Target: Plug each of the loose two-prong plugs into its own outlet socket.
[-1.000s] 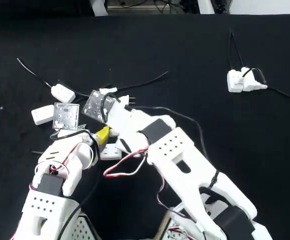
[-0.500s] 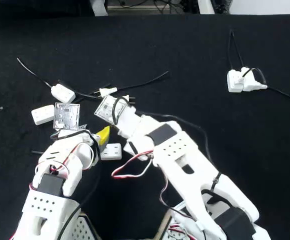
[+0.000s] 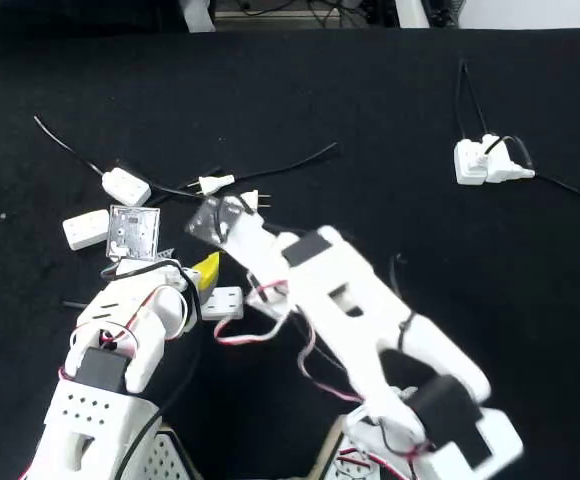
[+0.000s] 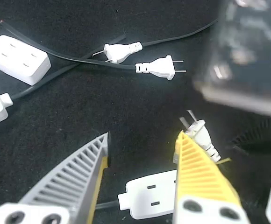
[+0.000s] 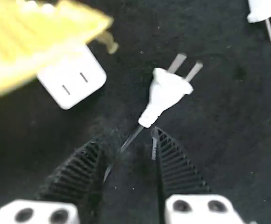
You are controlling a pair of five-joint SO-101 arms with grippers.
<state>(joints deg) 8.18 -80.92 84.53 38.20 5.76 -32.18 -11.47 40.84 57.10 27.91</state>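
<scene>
My left gripper is open, one finger grey and the other yellow. A white outlet socket lies between those fingers, and a loose two-prong plug lies on the table beyond the yellow fingertip. Two more loose plugs lie farther out on their black cords. In the right wrist view my right gripper is open, its black fingers on either side of the cord just behind that same plug. The socket lies beside it. From above, both grippers meet near the socket.
Two more white sockets lie at the left of the black table. At the far right a socket has a plug seated in it. Black cords cross the middle. The right arm's wrist hangs over the left gripper's workspace.
The right arm has drawn its wrist slightly right and back, with its elbow swinging up and toward the middle. The left arm has stayed put.
</scene>
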